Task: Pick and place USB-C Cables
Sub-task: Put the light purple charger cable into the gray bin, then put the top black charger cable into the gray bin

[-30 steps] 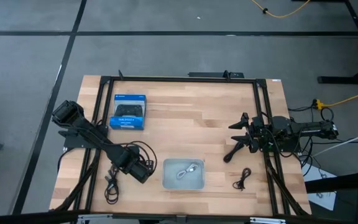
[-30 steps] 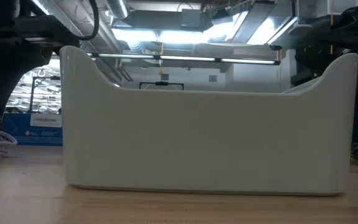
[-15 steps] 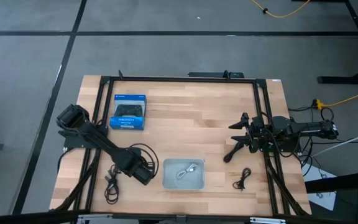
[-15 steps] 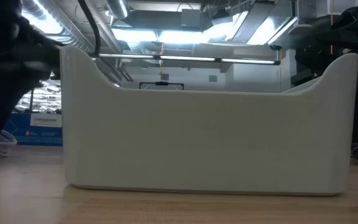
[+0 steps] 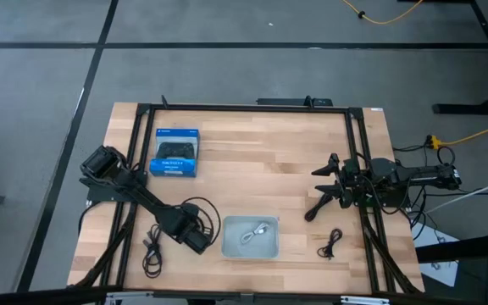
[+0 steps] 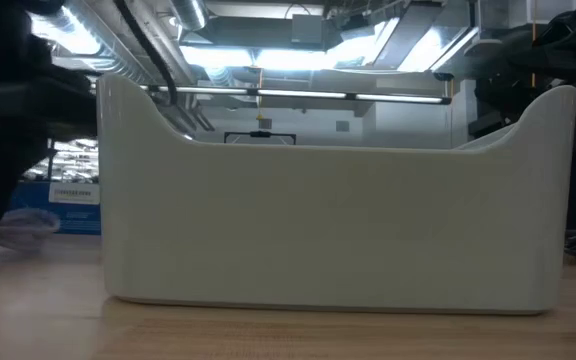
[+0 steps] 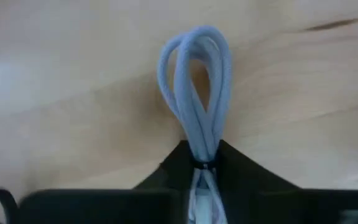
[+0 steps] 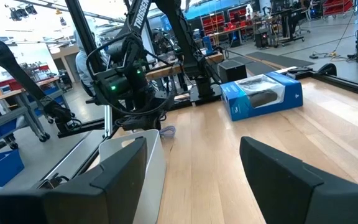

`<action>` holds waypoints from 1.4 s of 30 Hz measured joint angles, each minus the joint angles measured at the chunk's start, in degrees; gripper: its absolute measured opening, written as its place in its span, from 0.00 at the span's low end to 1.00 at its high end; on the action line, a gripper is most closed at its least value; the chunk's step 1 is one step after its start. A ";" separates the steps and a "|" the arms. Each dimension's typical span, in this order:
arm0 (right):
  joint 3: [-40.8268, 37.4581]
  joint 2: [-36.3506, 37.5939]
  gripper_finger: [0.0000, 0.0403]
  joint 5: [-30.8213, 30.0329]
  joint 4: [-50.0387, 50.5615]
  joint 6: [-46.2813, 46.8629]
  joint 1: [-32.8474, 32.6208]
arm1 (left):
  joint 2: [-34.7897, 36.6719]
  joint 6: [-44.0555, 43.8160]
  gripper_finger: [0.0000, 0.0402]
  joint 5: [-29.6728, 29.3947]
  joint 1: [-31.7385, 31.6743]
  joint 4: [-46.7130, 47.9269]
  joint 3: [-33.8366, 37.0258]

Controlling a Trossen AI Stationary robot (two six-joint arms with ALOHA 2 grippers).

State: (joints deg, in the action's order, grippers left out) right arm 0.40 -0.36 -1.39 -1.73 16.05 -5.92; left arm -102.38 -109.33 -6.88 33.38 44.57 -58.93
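My left gripper (image 5: pixel 198 241) is shut on a pale silvery-white coiled cable (image 7: pixel 196 81), just left of the grey tray (image 5: pixel 227 247). The cable's loop sticks out past the fingertips over the wood. It also shows in the low view (image 6: pixel 28 224), left of the tray (image 6: pixel 338 225). Another pale cable (image 5: pixel 257 231) lies in the tray. One black cable (image 5: pixel 152 253) lies on the table left of my left gripper. Another black cable (image 5: pixel 330 243) lies right of the tray. My right gripper (image 5: pixel 319 180) is open and empty at the table's right side. My left gripper pinches the pale cable bundle between its two fingers (image 7: pixel 244 177), at the bundle's waist by a small dark tie (image 7: pixel 200 163). The bundle runs along the fingers, and its looped end (image 7: pixel 194 46) points forward past the tips. Whether the loop touches the table, I cannot tell.
A blue game-controller box (image 5: pixel 176 152) lies at the far left of the table. A dark frame (image 5: pixel 244 108) runs around the table. My left arm's own black wiring (image 5: pixel 195 206) loops above the gripper. Bare wood lies in the table's middle.
My left gripper has moved a little down toward the table top, carrying the pale cable. In the low view the cable has come closer to the tray's left wall.
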 joint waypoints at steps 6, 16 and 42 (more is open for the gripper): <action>0.00 0.00 0.65 -0.02 -0.01 -0.02 0.00 | -0.18 3.75 0.07 -10.65 -1.42 11.50 -5.62; 0.00 0.00 0.65 -0.02 -0.03 -0.02 -0.01 | 1.44 32.94 0.07 -33.32 -4.02 9.30 -22.80; 0.00 0.00 0.65 0.02 -2.30 0.22 -0.01 | -2.87 75.28 0.26 -15.14 -7.51 -15.38 -24.01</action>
State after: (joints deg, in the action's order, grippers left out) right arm 0.40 -0.37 -1.37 -4.03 16.27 -5.93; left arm -105.25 -34.05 -22.02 25.87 29.19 -82.94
